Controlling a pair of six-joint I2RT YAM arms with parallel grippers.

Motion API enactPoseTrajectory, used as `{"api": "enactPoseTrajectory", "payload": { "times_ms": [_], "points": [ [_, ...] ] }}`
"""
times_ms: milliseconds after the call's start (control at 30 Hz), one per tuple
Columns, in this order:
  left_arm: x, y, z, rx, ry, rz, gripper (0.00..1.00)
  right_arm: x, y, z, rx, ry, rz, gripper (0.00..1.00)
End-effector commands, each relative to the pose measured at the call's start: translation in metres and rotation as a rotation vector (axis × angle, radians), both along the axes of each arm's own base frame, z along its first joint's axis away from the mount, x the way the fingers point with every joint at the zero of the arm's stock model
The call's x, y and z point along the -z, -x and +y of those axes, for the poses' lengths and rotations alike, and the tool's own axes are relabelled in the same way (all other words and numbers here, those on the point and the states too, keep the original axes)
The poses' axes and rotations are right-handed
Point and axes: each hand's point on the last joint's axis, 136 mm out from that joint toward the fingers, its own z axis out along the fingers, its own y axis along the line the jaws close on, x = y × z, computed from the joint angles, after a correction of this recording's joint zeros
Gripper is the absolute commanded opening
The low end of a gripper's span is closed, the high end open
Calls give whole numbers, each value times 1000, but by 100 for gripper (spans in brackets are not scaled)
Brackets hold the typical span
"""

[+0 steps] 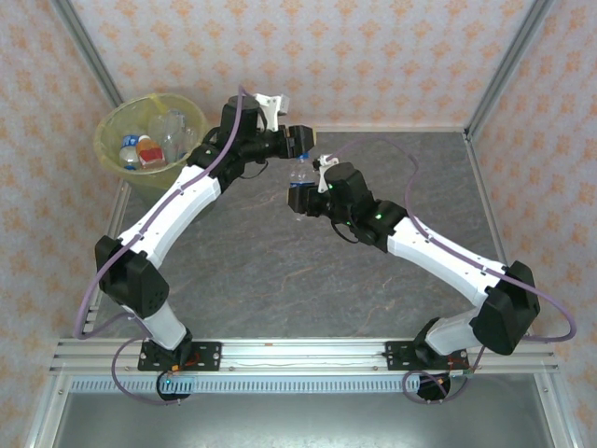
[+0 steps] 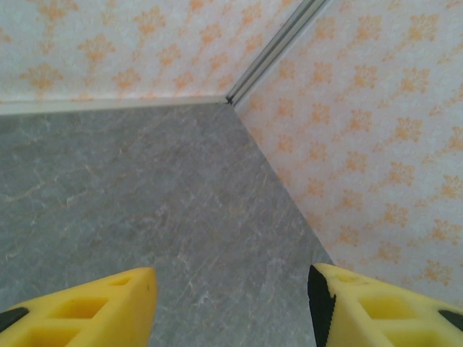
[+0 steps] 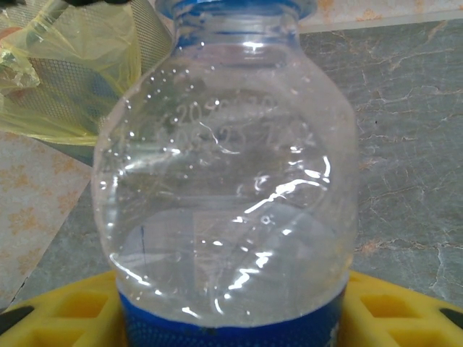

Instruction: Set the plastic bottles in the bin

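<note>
Plastic bottles (image 1: 154,145): a few lay in the bin (image 1: 115,112), and one was gripped near the middle of the table (image 1: 252,271).
At far left stood the yellow-lined bin with bottles inside. Right of it, the left gripper (image 1: 303,142) (image 2: 231,289) hung with its yellow fingers (image 2: 94,307) spread and nothing between them. Just beside it, the right gripper (image 1: 306,194) (image 3: 231,322) pinched a clear bottle (image 1: 298,179) (image 3: 228,188) at its blue label.
</note>
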Motion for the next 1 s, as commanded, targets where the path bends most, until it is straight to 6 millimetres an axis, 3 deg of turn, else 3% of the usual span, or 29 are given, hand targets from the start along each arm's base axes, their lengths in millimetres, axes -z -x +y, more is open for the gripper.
{"api": "enactPoseTrajectory", "payload": {
  "times_ms": [0,267,567,833,967],
  "points": [
    [-14,7,-1,31,29,4,57,-25,-2,-4,18,-12,-71,55],
    [12,15,-6,82,2,85,53,-27,-2,-5,23,-15,-75,55],
    [23,17,-6,89,-13,113,44,-30,0,-4,18,-22,-75,55],
    [34,21,-5,96,-50,136,46,-30,2,-7,22,-29,-77,55],
    [30,22,-4,94,-50,128,37,-28,3,-6,20,-30,-75,55]
  ]
}}
